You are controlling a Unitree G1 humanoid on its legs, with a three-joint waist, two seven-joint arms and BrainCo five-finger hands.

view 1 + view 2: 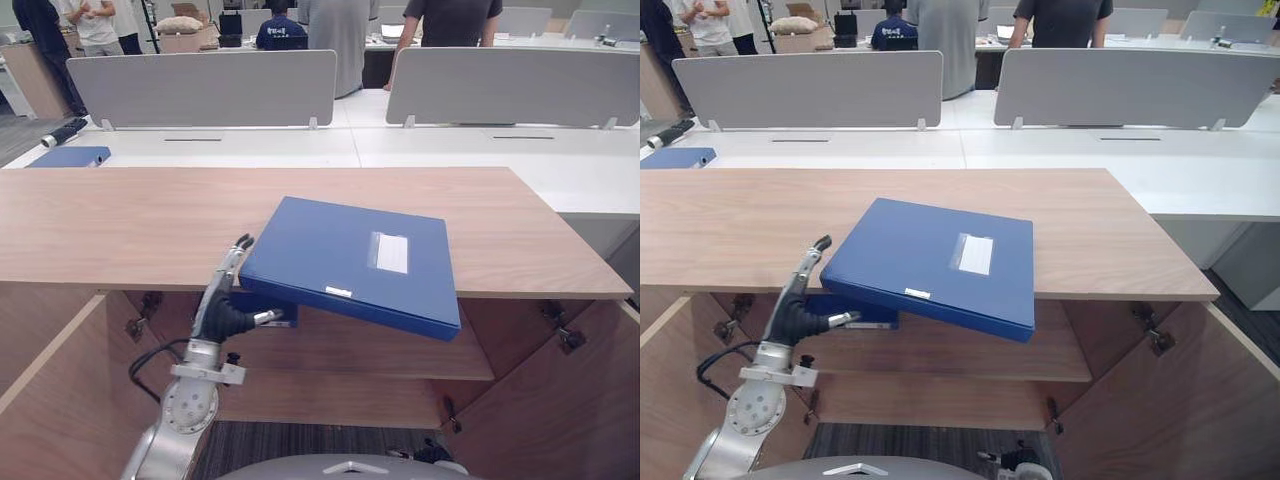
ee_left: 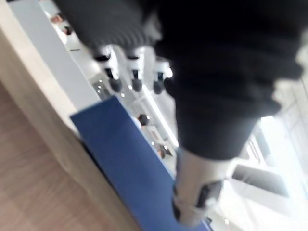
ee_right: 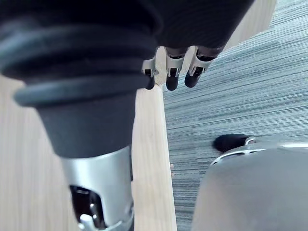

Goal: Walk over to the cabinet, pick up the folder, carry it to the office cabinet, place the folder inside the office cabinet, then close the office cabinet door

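Note:
The blue folder (image 1: 350,255) lies on the wooden cabinet top (image 1: 130,225), its near part jutting out past the front edge. My left hand (image 1: 222,310) is at the folder's near left corner. Its fingers (image 2: 134,72) stretch forward beside the folder's left edge, and the thumb (image 1: 268,317) reaches under the overhanging part without closing on it. Below, the cabinet stands open with a shelf (image 1: 380,350) inside. My right hand (image 3: 171,72) hangs with relaxed fingers beside a wooden door edge (image 3: 149,159), above the grey carpet.
Both cabinet doors (image 1: 50,400) (image 1: 590,400) are swung out toward me. A dark blue thing (image 1: 270,308) sits on the shelf under the folder. Behind are white desks with grey dividers (image 1: 200,85), another blue folder (image 1: 70,156) and several people.

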